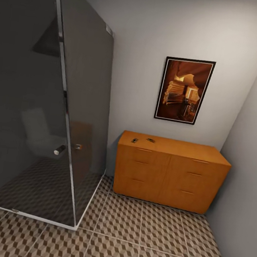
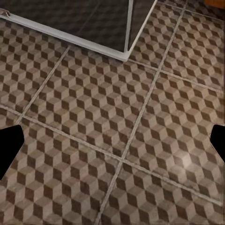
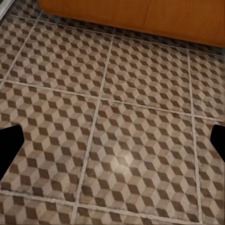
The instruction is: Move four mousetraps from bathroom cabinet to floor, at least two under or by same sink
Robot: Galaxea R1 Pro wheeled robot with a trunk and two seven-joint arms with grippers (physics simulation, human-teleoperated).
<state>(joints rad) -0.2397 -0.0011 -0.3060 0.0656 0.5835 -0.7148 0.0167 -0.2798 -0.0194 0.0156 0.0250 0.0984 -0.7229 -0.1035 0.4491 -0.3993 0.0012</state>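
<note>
- Two mousetraps lay on the flat top of the cabinet (image 1: pixel 167 170), toward its left end: one small dark shape (image 1: pixel 134 140) near the front edge and another (image 1: pixel 150 140) just beside it, further back. They were too small for me to make out wire or board.
- I could spot no more than those two; the drawers were shut, so whatever lay inside was hidden.
- The cabinet stood against the back wall in the corner, its right end close to the side wall, under a framed picture (image 1: pixel 184 90).
- A dark glass shower enclosure (image 1: pixel 47 101) took up the left of the room; through the tinted glass I could only make out dim, blurred shapes.
- The bathroom floor (image 1: pixel 137 243), tiled in cube pattern, ran from the shower's pale base rail to the cabinet's foot.
- The left gripper (image 2: pixel 112 145) hung over bare tile near the shower corner; its fingers appeared only as black tips at the frame edges, spread wide, holding nothing.
- The right gripper (image 3: pixel 112 145) hung the same way over tile in front of the cabinet's base, tips far apart, empty, touching nothing.
</note>
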